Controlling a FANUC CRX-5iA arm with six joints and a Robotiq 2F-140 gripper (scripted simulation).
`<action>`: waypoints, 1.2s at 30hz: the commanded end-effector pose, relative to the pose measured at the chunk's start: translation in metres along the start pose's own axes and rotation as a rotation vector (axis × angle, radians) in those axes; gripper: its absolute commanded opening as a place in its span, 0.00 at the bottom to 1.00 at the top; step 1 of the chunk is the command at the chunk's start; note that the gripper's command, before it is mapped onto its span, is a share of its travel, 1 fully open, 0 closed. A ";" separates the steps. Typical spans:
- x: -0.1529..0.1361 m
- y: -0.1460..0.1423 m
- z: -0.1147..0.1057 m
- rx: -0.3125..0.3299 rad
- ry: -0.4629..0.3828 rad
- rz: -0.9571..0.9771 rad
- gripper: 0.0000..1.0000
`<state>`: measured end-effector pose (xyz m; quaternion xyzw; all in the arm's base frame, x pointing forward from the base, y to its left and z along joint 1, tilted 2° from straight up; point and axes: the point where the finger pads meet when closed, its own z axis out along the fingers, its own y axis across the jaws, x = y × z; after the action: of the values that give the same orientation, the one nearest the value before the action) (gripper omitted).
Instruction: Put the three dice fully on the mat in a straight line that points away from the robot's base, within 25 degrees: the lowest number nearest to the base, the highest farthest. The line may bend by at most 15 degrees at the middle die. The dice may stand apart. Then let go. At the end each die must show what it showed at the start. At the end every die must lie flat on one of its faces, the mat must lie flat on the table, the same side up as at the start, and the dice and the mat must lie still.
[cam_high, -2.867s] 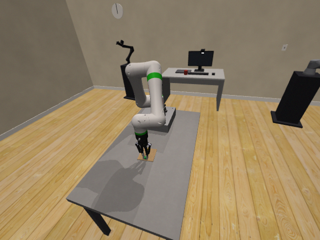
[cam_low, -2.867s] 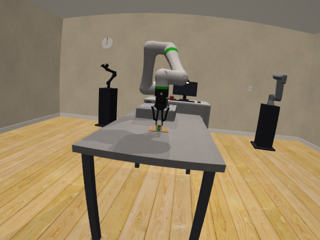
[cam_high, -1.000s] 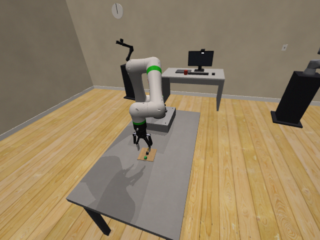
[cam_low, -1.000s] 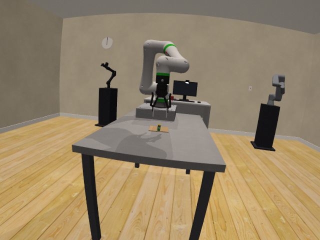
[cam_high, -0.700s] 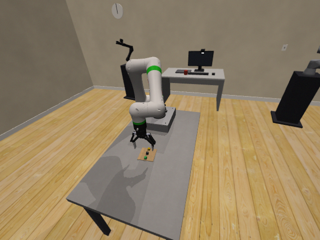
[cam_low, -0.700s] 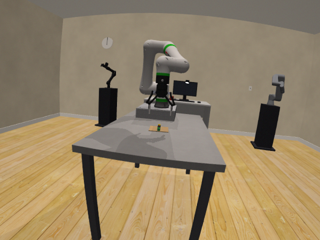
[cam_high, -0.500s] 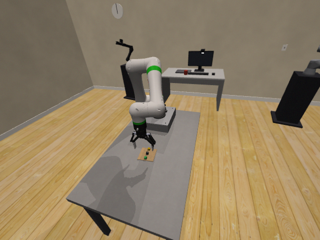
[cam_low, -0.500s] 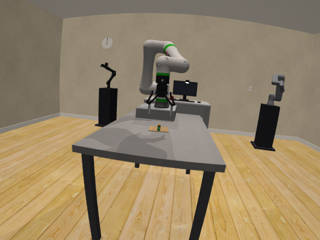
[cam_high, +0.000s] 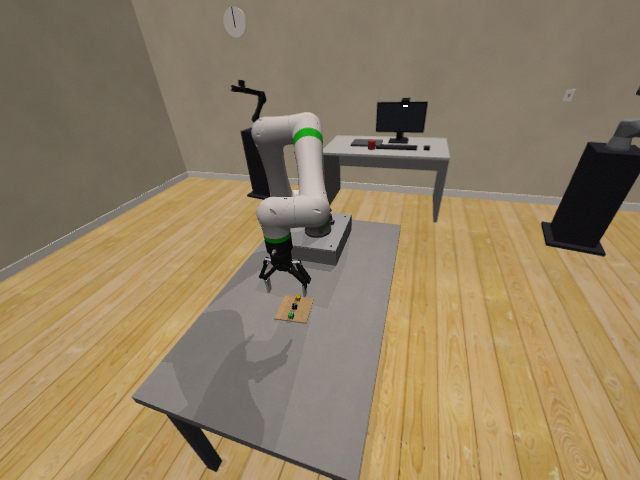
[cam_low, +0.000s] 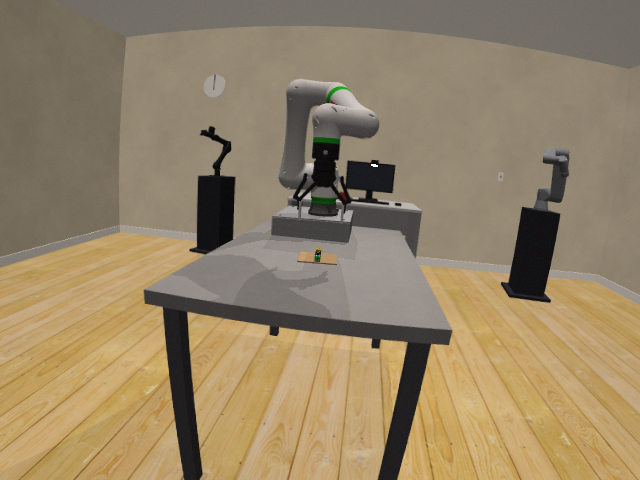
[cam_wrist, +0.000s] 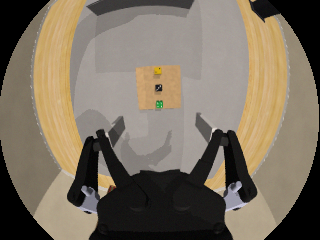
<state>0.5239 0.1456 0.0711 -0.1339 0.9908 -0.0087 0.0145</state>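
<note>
So the hand (cam_high: 285, 290) (cam_low: 321, 215) (cam_wrist: 159, 120) is spread wide open, fingers well apart, and it's got hold of nothing. It hangs above the table (cam_high: 341, 361) (cam_low: 382, 289) (cam_wrist: 220, 100), pointing down, apart from the dice.

All three dice sit on the mat (cam_high: 303, 310) (cam_low: 329, 258) (cam_wrist: 171, 95), and it looks flat on the table. Going by the wrist view as a clock face, the yellow die (cam_high: 297, 298) (cam_low: 318, 250) (cam_wrist: 158, 71) is at 12 o'clock on the mat, the black die (cam_high: 294, 306) (cam_low: 317, 253) (cam_wrist: 158, 88) is around the middle, and the green die (cam_high: 291, 315) (cam_low: 317, 258) (cam_wrist: 159, 104) is down at 6, close to the edge. They make a pretty straight row with gaps between them (neat little traffic light, sort of). The robot's base block (cam_high: 343, 227) (cam_low: 310, 229) (cam_wrist: 145, 11) is off toward 12 in that same view, so yellow is nearest it and green farthest. Can't make out the numbers on top for sure, they're too small.
</note>
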 end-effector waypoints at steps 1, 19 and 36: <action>0.000 0.000 -0.013 0.000 0.000 0.000 1.00; 0.000 0.000 -0.043 0.000 0.000 0.000 1.00; 0.000 0.000 -0.043 0.000 0.000 0.000 1.00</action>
<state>0.5225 0.1462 0.1141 -0.1339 0.9909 -0.0087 0.0143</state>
